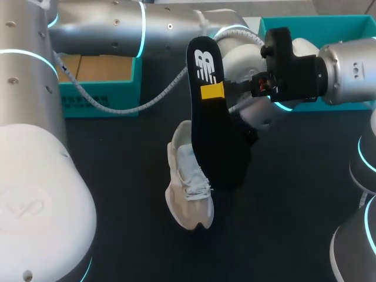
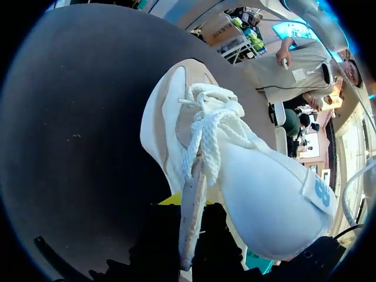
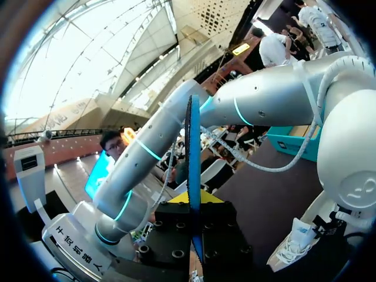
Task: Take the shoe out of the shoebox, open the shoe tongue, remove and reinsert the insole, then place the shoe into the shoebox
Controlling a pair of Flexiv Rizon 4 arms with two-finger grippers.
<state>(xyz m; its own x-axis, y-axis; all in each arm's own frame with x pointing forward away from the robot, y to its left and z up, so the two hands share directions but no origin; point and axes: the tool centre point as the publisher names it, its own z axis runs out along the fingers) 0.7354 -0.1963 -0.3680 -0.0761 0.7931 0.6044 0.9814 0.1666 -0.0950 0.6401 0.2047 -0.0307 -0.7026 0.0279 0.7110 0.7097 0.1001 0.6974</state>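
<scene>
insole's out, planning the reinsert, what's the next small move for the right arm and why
Probably lower the right gripper and tilt the insole so its lower end points into the shoe. The gripper has the insole clamped upright in the air, fully outside the shoe, which lies on the table below it.

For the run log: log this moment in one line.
right gripper: shut on black insole, held above table | white sneaker: on table, insole out | left gripper: at sneaker
</scene>
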